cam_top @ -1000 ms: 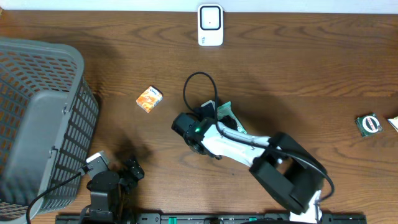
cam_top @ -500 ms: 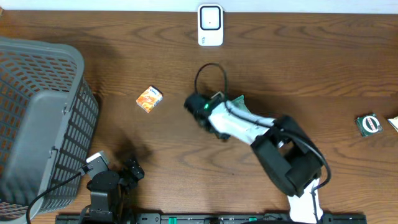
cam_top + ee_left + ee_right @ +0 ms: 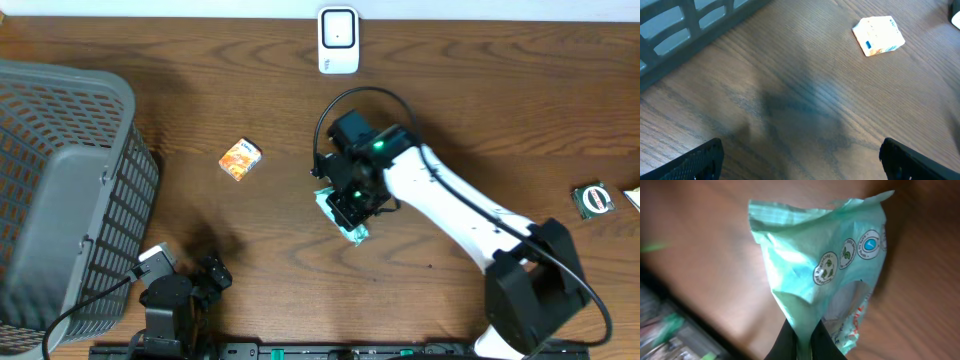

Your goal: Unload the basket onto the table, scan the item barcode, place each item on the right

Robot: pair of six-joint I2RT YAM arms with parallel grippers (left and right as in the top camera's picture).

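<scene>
My right gripper is shut on the edge of a pale green plastic packet, which hangs crumpled from the fingers above the wood; round printed seals show on it, and no barcode shows. From overhead the packet pokes out below the right gripper near the table's middle. The white scanner stands at the far edge, well apart from the packet. My left gripper is open over bare wood at the near left, holding nothing.
A small orange-and-white box lies left of the middle, also seen ahead of the left gripper. A grey mesh basket fills the left side. A dark green round-labelled packet lies near the right edge.
The right gripper closed on the green packet and raised it off the table, its arm swinging up and right. The left arm has not moved.
</scene>
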